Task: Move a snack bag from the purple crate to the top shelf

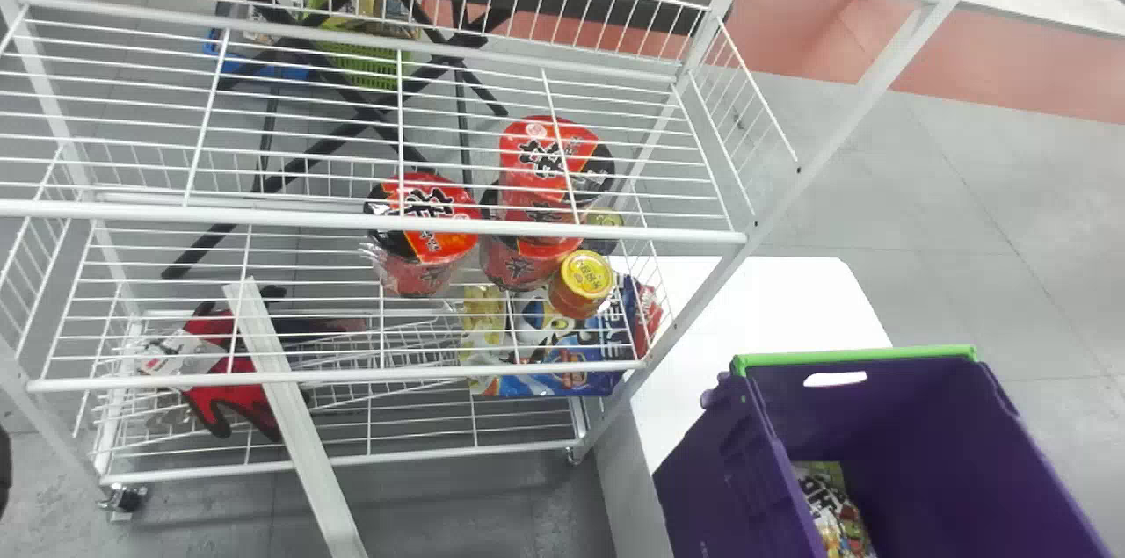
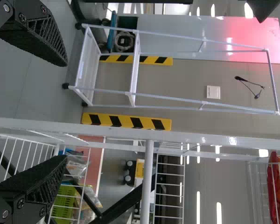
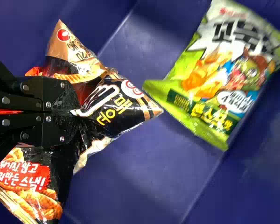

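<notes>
Right gripper (image 3: 78, 113): as fingers pinch the black bag (image 3: 113, 103), grasp seems made.
Left gripper (image 2: 65, 110): wide apart, empty.
Crate (image 1: 905, 417): next, lift clear.

My right gripper (image 3: 77, 112), fingers closed on a black snack bag (image 3: 114, 105) with orange and tan printing, holds it near its middle. The wrapper is creased and bunched at the grip; one portion extends beyond the fingertips to a pointed corner, another spreads out beside the fingers, bearing a red panel and a picture of the snack. Near that corner lies a green and white bag (image 3: 224, 70), printed with a cartoon figure (whether the two bags touch, I cannot tell from my station). Both appear against the smooth interior of the purple crate (image 3: 144, 163).
</notes>
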You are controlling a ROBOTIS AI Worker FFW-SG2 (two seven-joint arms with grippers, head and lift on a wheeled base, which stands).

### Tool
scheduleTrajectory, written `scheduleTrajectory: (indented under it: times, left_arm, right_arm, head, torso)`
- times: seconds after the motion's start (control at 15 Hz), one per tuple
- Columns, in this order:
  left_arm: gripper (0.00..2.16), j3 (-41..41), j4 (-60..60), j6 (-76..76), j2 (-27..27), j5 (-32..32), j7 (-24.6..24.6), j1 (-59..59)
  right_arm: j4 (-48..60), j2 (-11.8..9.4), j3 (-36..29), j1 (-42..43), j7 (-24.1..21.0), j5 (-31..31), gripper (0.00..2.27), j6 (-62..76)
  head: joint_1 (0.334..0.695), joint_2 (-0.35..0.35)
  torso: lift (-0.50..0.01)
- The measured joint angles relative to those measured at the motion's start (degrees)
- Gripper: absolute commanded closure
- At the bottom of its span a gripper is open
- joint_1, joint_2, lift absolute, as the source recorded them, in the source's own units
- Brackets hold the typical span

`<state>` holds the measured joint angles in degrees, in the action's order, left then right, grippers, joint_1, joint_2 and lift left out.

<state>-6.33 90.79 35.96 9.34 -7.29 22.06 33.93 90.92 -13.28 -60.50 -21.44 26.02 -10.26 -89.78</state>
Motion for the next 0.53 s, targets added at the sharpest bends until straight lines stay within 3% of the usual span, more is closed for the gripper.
scheduleTrajectory:
  times: [0.53]
  left_arm:
    - [0.12,0.0,0.29,-0.5,0.4,-0.01,-0.03,0.0]
  right_arm:
    - [0.05,-0.06,-1.22,0.18,0.0,-0.11,2.26,0.0]
  head:
    - [0.695,-0.35]
  torso:
    - [-0.367]
